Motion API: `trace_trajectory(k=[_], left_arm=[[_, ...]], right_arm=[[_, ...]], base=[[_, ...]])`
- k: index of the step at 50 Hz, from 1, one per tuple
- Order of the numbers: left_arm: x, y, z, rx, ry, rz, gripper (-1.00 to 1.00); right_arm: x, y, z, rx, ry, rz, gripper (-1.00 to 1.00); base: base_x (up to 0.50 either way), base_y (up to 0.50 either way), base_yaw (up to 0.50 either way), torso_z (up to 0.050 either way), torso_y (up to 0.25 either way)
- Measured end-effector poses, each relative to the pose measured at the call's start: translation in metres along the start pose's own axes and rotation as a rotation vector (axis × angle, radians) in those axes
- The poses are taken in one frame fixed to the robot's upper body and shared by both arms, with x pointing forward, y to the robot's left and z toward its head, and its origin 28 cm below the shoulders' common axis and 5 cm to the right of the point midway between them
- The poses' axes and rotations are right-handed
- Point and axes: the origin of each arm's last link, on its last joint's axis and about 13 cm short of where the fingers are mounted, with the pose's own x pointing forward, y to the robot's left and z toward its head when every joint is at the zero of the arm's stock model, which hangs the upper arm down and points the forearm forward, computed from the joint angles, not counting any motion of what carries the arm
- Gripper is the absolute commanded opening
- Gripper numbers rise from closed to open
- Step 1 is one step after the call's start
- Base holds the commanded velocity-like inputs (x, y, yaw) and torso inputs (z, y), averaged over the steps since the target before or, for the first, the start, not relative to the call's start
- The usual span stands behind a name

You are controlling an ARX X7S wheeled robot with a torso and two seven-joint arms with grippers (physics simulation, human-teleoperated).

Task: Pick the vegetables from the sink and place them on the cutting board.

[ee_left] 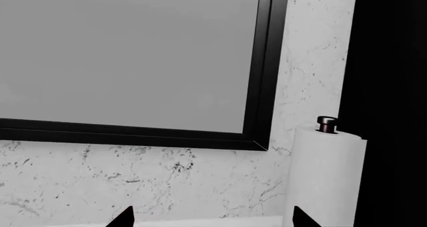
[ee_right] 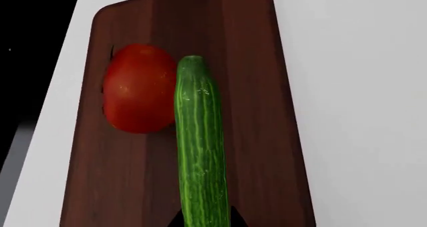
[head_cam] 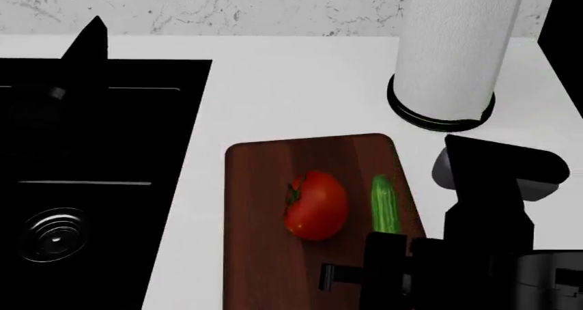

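Observation:
The red tomato (head_cam: 316, 204) lies on the dark reddish-brown cutting board (head_cam: 264, 255). It also shows in the right wrist view (ee_right: 137, 89) on the board (ee_right: 260, 112). The green cucumber (ee_right: 200, 147) lies lengthwise beside the tomato, over the board's right part (head_cam: 386, 204). My right gripper (ee_right: 205, 221) has its two black fingertips pressed against the cucumber's near end, one on each side. My left gripper (ee_left: 213, 219) is open and empty, raised and facing the back wall. The black sink (head_cam: 100, 132) with a ringed drain (head_cam: 54, 235) is at the left, with no vegetables visible in it.
A tall white paper towel roll (head_cam: 451, 44) on a black base stands behind the board's right corner, and also shows in the left wrist view (ee_left: 327, 177). A black-framed window (ee_left: 263, 87) is on the marbled wall. White counter (head_cam: 291, 91) surrounds the board. My right arm (head_cam: 482, 214) covers the lower right.

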Motion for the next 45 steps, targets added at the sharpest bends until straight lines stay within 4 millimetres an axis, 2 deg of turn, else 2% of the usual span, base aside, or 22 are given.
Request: trace_trajectory(k=[7,8,27,38,45], left_arm=[[0.000,0.000,0.000,0.002,0.001,-0.001,1.00],[0.000,0.000,0.000,0.002,0.001,-0.001,1.00],[-0.001,0.000,0.001,0.005,0.000,0.002,1.00],[-0.001,-0.001,0.000,0.010,0.003,-0.001,1.00],[-0.007,-0.002,-0.006,0.084,-0.002,0.018,1.00]], right_arm=[[0.005,-0.002,-0.004,0.007,0.018,-0.002,-1.00],[0.005,-0.003,-0.004,0.008,0.020,-0.002,1.00],[0.006,-0.005,-0.006,0.003,0.017,0.006,1.00],[-0.037,0.005,0.008,-0.025,-0.137,0.024,1.00],[-0.055,0.009,0.008,-0.144,-0.292,-0.064,1.00]], base=[[0.00,0.00,0.00,0.000,0.000],[0.00,0.00,0.00,0.000,0.000],[0.00,0.00,0.00,0.000,0.000],[0.00,0.00,0.00,0.000,0.000],[0.00,0.00,0.00,0.000,0.000]])
